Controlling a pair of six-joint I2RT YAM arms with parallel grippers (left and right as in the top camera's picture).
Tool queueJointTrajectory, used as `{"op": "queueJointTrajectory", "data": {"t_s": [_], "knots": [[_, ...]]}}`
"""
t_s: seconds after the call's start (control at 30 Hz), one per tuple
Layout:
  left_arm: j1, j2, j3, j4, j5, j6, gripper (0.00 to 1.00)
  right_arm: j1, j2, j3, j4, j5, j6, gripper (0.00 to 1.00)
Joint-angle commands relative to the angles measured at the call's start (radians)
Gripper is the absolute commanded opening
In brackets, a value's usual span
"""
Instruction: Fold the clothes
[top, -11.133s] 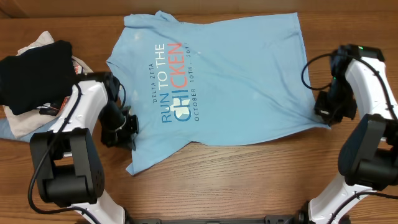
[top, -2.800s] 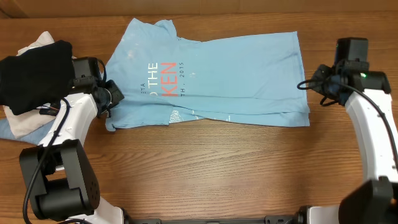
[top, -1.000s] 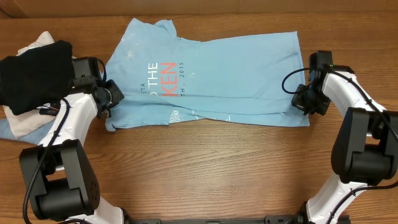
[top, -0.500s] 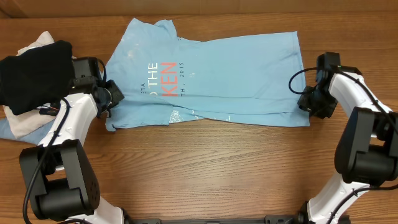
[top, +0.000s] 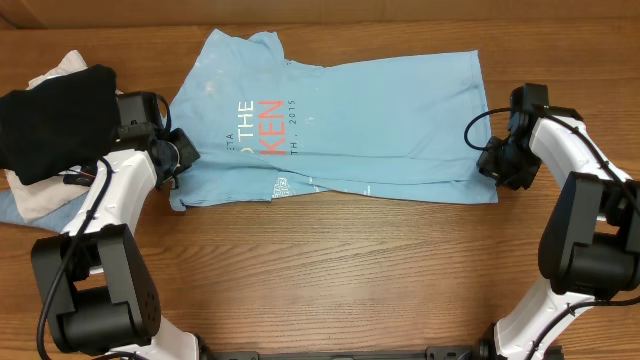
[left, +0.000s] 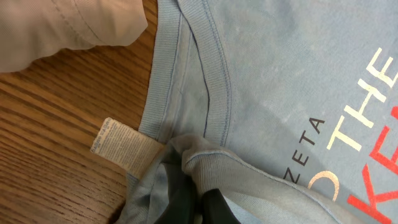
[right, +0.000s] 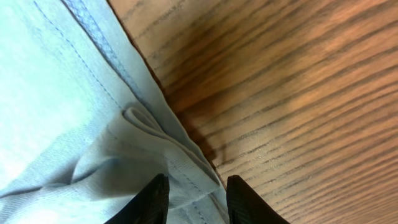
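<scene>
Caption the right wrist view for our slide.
Right pincer open over folded hem of blue T-shirt on wooden table.

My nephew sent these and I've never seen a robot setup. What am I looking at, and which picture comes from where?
Two robot arms sit at a wooden table, each ending in a two-finger gripper. The wide picture looks down from above; the two close-ups come from cameras on the wrists. A light blue T-shirt, folded lengthwise, lies across the table, with a black garment on a pale pile at the left. The left gripper is shut on the T-shirt near its collar. The right gripper has its fingers apart at the hem corner, not clamped.
</scene>
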Motion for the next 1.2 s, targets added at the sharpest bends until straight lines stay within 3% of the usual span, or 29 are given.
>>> {"op": "queueJointTrajectory", "data": {"t_s": [0.0,0.17,0.43,0.97,1.17], "knots": [[0.005,-0.03,-0.002,-0.004,0.003,0.02,0.04,-0.001,-0.031,-0.003,0.011,-0.015,0.002,0.34],[0.005,-0.03,-0.002,-0.003,0.003,0.02,0.04,-0.001,-0.029,-0.01,0.017,-0.015,0.002,0.26],[0.005,-0.03,-0.002,-0.003,0.003,0.02,0.04,-0.001,-0.029,-0.068,0.073,-0.015,0.002,0.04],[0.005,-0.03,-0.002,-0.002,0.003,0.029,0.04,0.003,-0.112,0.163,-0.038,-0.045,-0.033,0.04],[0.005,-0.03,-0.002,0.036,0.009,0.028,0.04,0.019,-0.112,0.175,0.012,-0.053,-0.034,0.04]]}}
